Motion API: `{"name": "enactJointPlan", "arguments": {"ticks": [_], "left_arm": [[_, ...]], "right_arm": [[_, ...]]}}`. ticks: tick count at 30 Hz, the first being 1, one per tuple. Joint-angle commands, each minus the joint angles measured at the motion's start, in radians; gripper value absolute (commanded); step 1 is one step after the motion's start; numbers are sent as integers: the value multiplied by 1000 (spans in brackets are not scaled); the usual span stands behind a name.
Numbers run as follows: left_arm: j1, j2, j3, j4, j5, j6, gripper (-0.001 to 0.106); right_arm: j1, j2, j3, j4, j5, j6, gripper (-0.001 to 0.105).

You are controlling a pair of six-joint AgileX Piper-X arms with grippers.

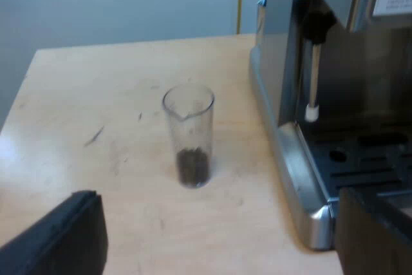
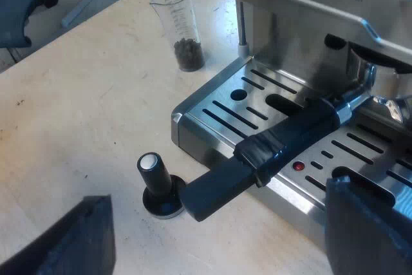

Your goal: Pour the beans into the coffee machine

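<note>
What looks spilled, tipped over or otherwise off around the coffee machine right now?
Nothing stands out. The measuring glass stands upright on the table, its beans inside, none spilled. The tamper stands upright by the espresso machine's front corner, near the holder's handle. The table bears only faint scuffs.

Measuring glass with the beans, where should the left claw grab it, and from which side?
Probably grip the measuring glass mid-wall, above the beans, coming in level from the open table side, away from the espresso machine. It stands upright with tall round walls, and that leaves its spout free.
</note>
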Motion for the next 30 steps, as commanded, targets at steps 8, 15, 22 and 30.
{"name": "enactJointPlan", "arguments": {"ticks": [8, 15, 22, 30], "left_arm": [[0, 198, 101, -373, 46, -8, 84], [0, 291, 214, -622, 46, -12, 84], [0, 468, 274, -839, 46, -15, 84], [0, 684, 275, -1022, 46, -15, 84]], "right_arm": [[3, -3, -10, -15, -3, -9, 69], [3, -3, -10, -15, -3, -9, 69], [3, -3, -10, -15, -3, -9, 69], [3, -3, -10, -15, -3, -9, 69]]}}
